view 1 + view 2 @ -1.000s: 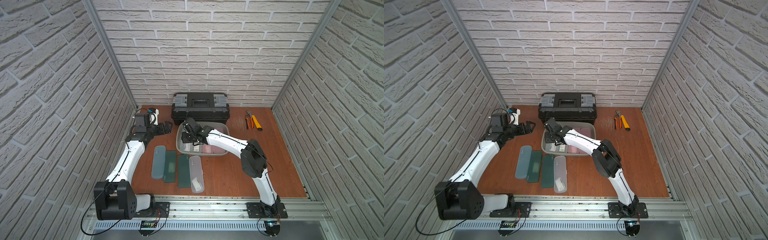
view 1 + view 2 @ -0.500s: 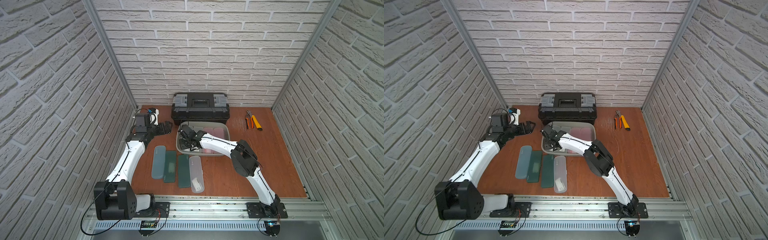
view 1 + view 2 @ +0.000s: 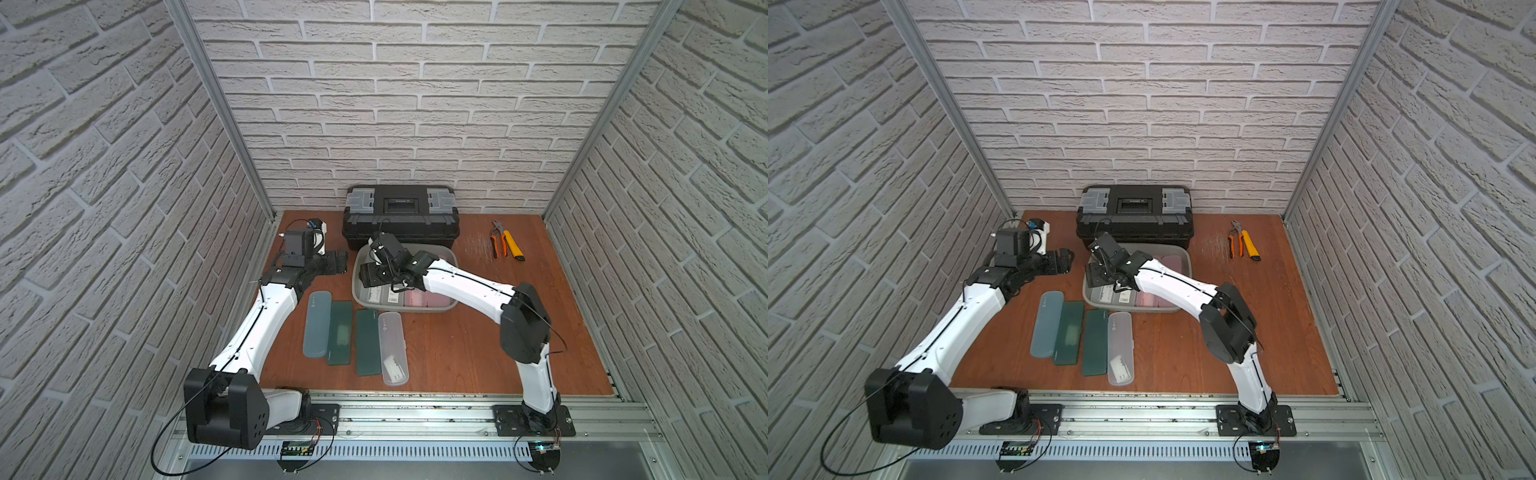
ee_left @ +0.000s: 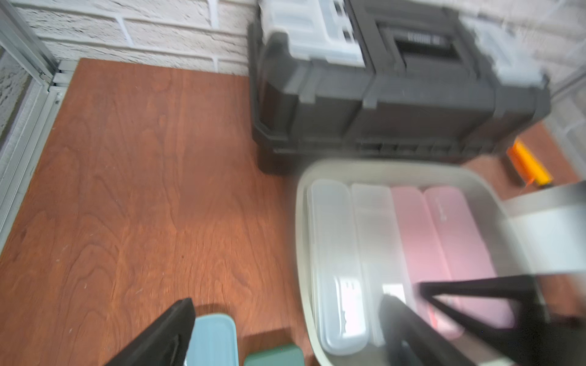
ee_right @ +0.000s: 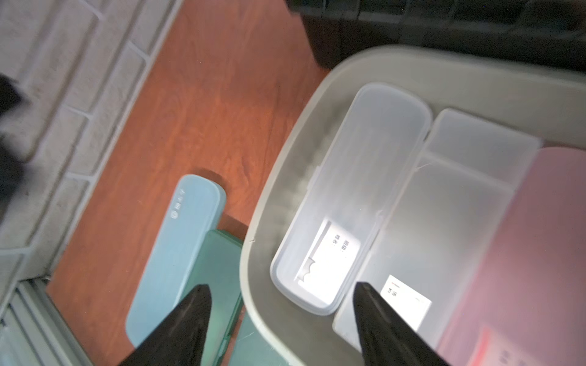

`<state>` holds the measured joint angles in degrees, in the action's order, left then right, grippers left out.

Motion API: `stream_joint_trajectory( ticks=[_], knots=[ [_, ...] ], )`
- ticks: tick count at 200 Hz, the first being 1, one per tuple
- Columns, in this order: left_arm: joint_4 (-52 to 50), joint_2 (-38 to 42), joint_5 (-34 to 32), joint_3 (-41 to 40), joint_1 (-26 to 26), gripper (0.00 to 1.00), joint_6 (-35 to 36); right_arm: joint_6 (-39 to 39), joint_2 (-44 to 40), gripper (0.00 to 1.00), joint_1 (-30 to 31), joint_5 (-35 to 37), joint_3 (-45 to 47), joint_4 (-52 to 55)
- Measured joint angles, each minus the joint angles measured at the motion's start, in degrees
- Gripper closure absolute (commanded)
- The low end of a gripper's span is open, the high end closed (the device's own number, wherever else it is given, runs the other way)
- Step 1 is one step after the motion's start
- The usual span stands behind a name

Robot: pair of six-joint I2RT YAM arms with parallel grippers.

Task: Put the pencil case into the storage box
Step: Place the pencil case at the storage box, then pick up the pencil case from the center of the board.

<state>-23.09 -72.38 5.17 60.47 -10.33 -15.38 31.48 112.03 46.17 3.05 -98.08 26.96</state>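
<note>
Pencil case (image 5: 348, 196) – the clear one with a white label inside – lies flat in the storage box (image 5: 250, 263), along the end of the tub nearest my left arm. Its long side runs against a second clear case (image 5: 459, 196), and past that sit two pink cases (image 4: 421, 240), so four lie in a row on the tub's floor.

My right fingers (image 5: 190, 317) hang above that end of the box, spread apart with nothing between them. One tip is over the cases outside the wall, the other over the seam between the two clear cases. In both top views the right arm reaches across the tub from the right.

My left fingers (image 4: 165, 332) are spread wide too, above the bare counter (image 3: 457, 353) just beside the box. That wrist view is blurred, but as far as I can make out they grasp nothing.

On the counter in front of the tub lies a row of four more cases: a blue-grey case (image 3: 317, 324), two dark green cases (image 3: 368, 340) and a clear case (image 3: 392, 347) with something white inside. A black toolbox (image 3: 401, 224) stands just behind the tub, and orange-handled pliers (image 3: 496, 243) lie near a yellow cutter (image 3: 514, 247), well apart from everything else.
</note>
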Motion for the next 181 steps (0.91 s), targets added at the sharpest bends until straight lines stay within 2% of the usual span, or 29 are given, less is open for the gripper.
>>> stream_joint_trajectory(
  ticks=[22, 44, 75, 94, 122, 181],
  knots=[
    [-2.9, 1.6, -3.2, -0.6, -4.6, 0.02, -1.8, -0.2, -12.1, 0.16, -0.2, 0.9, 11.0, -2.3],
    [-3.4, 6.3, -6.3, -4.9, -8.7, 0.02, -6.0, 0.8, -19.7, 0.16, -0.2, 0.4, 22.4, -4.6],
    [-4.2, 11.5, -9.0, -11.8, -15.4, 0.02, -12.6, 3.8, -23.3, 0.16, 0.1, -3.7, 39.2, -7.4],
    [-4.2, 12.0, -10.4, -14.9, -20.1, 0.01, -15.7, 5.4, -23.3, 0.16, 1.9, -5.4, 45.9, -7.2],
    [-3.9, 12.7, -12.6, -19.3, -23.8, 0.02, -20.6, 7.0, -23.3, 0.18, 6.4, -5.9, 47.9, -7.3],
    [-4.5, 20.2, -19.3, -23.3, -23.3, 0.02, -27.0, 7.3, -17.3, 0.19, 10.6, -5.0, 43.3, -7.4]
  ],
)
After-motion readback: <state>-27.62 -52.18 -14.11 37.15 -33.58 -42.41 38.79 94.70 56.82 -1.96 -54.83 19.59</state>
